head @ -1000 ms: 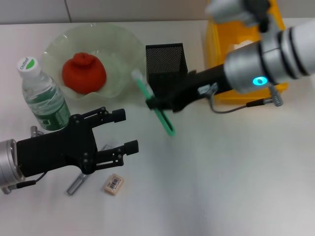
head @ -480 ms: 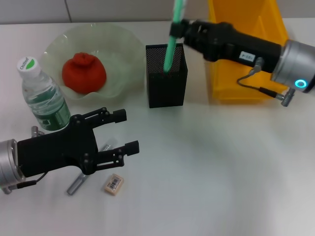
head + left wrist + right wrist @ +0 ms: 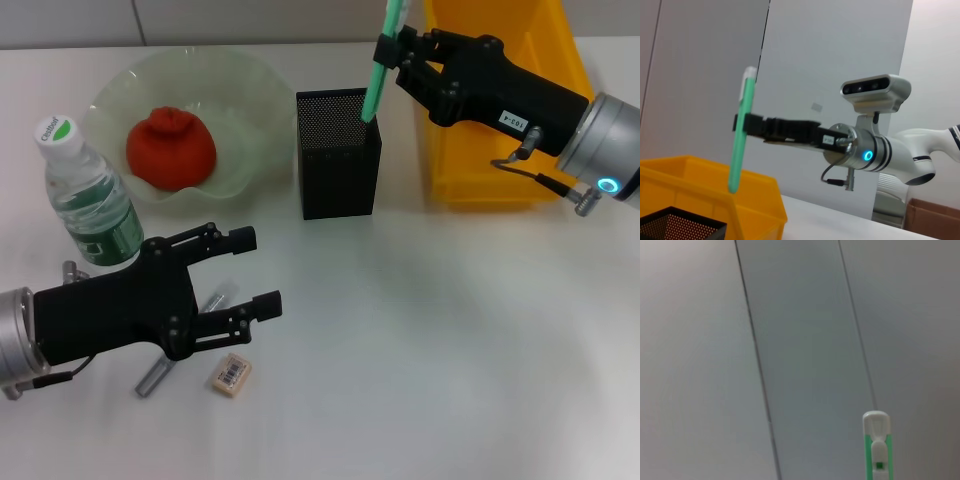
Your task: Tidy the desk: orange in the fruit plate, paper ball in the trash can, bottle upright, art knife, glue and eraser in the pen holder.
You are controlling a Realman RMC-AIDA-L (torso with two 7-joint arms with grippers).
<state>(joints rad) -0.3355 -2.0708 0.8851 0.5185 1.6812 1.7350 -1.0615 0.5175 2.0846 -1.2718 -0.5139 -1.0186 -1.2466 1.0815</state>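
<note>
One item is in hand, and the step under way is the green art knife (image 3: 378, 72) going into the pen holder. Going left to right: the water bottle (image 3: 88, 196) stands upright at the desk's left edge, cap on. Just in front of it hovers the left gripper (image 3: 246, 268), fingers spread wide and holding nothing, above a grey stick-like item that I take to be the glue (image 3: 160, 372); the eraser (image 3: 231, 374) lies just beside that on the table (image 3: 450, 350). Behind sits the pale green fruit plate (image 3: 245, 85), and the orange (image 3: 170, 149) already rests in it.

Next comes the black mesh pen holder (image 3: 339, 160), which looks to hold nothing else, though its depths are hard to read. The right gripper (image 3: 398, 50) is clamped on the knife's upper part, the knife nearly upright, its lower tip at the holder's rim near the right rear corner. To finish well, I would shift the tip toward the middle of the opening, keep it vertical, lower until the tip is well inside, and only then release, so the holder is not tipped.

Farthest right is the yellow bin (image 3: 510, 140), presumably the trash can; its contents are hidden by the arm, and no paper ball is visible.
</note>
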